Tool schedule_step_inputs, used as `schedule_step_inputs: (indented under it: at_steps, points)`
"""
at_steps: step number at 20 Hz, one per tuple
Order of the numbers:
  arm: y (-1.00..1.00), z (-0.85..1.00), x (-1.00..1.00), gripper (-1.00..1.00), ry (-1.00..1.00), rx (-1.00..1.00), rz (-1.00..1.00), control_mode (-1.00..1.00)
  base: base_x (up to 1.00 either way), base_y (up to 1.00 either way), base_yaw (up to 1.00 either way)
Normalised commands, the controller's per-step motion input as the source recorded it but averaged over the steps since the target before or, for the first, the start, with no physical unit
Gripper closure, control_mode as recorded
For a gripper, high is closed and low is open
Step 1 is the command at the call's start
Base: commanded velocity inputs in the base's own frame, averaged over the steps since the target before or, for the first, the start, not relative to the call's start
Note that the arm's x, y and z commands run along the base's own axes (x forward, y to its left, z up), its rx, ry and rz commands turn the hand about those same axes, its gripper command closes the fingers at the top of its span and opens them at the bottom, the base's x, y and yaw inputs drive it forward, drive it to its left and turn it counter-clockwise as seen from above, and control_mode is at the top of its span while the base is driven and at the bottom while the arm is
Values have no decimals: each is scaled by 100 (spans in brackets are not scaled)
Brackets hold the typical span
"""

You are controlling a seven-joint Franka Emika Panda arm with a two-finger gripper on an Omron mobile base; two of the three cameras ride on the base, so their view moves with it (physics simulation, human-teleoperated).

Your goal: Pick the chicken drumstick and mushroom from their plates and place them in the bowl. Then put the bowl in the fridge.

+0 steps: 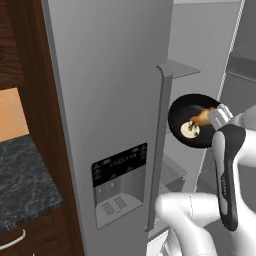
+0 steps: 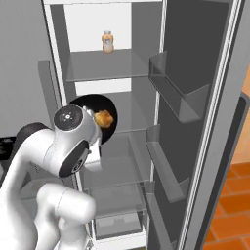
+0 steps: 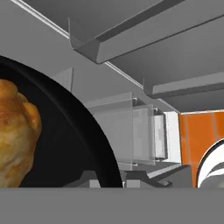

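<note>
gripper (image 3: 114, 180): pinched shut on rim of black bowl (image 1: 181, 116) | bowl: held before open fridge (image 2: 117, 63), at middle shelf | chicken drumstick (image 3: 15, 135), mushroom (image 1: 190, 129): inside bowl

The bowl (image 1: 184, 116) is glossy black, the chicken drumstick (image 3: 15, 135) golden-brown, the mushroom (image 1: 190, 130) pale cream, the fridge (image 1: 110, 100) silver-grey, the desk (image 1: 25, 180) dark marbled.

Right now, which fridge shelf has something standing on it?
The top shelf: an orange jar stands on it. The shelves below look bare, though the arm hides part of them.
</note>
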Motion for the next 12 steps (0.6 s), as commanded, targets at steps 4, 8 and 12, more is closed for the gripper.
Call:
schedule_step_inputs:
  at_steps: [4,8,12]
  points:
    - [0,0,88,100,8,0,4,-100,0,0,0]
    - [-2,0,82,100,6,0,3,-100,0,0,0]
    - [-5,-2,85,100,6,1,10,-100,0,0,0]
